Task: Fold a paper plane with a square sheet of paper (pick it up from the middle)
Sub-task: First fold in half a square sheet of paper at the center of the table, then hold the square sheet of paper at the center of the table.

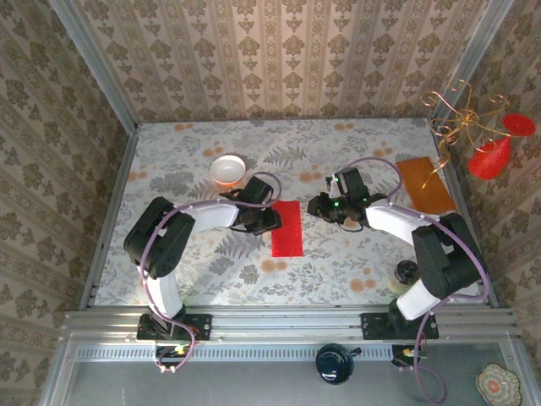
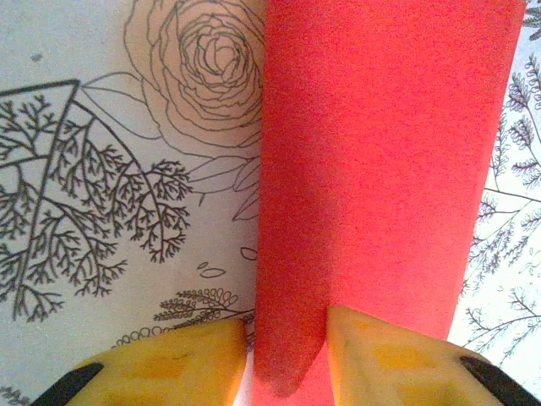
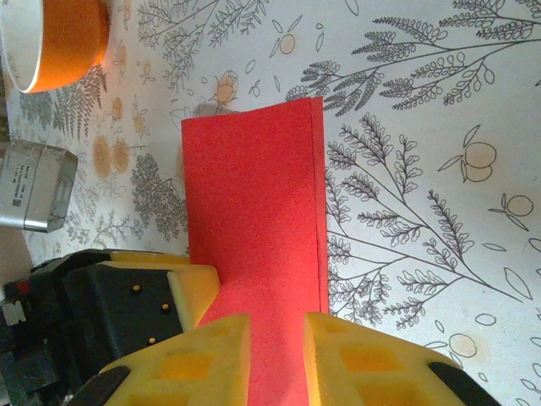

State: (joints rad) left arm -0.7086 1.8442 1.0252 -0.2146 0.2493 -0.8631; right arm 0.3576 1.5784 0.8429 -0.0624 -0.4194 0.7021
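The square sheet of paper (image 1: 286, 228), folded into a red strip, lies on the counter (image 1: 203, 262) between the arms. The left end effector (image 2: 287, 338) straddles its edge with fingers apart, perhaps brushing it. The right end effector (image 3: 277, 330) is also parted, with paper showing between its fingers.

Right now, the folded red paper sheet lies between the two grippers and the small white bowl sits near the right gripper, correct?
Not quite: the top view shows the small white bowl near the left gripper, not the right gripper; the folded red paper sheet does lie between them.
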